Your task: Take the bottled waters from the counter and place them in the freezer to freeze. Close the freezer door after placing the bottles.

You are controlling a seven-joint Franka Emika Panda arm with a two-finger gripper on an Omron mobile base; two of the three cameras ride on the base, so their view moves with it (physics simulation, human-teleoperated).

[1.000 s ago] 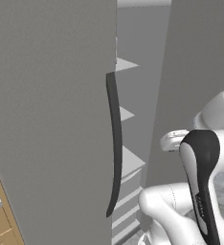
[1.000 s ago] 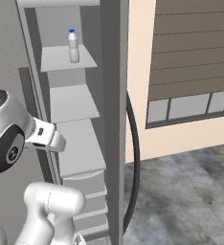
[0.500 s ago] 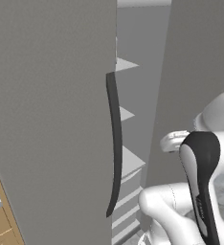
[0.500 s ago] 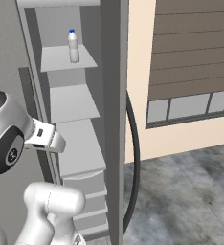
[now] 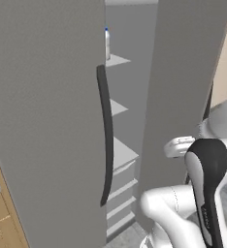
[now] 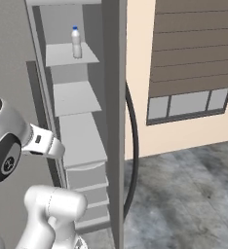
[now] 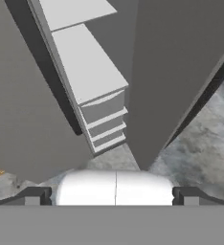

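One bottled water stands upright on the top white shelf of the freezer, set toward the shelf's right edge in the right base view and touching only the shelf beneath it; its blue cap is plain to see, while any label is too small to make out. From the left base view the same bottle peeks out just past the edge of the plain grey door, whose long dark curved handle runs down that door's right edge. The freezer door stands swung open to the right of the compartment, seen edge-on in the right base view, with its dark curved handle on the side facing the room. Below the bottle's shelf, two more white shelves and a stack of white drawers step down the compartment, all bare. The white arm is folded low in front of the open freezer, its hand pointing down and in toward the drawers. The pincer hangs with its two dark fingertips spread wide at the bottom corners of the hand view, gripping nothing. A grey mottled floor and a beige wall with a brown-slatted window lie to the right of the freezer door.
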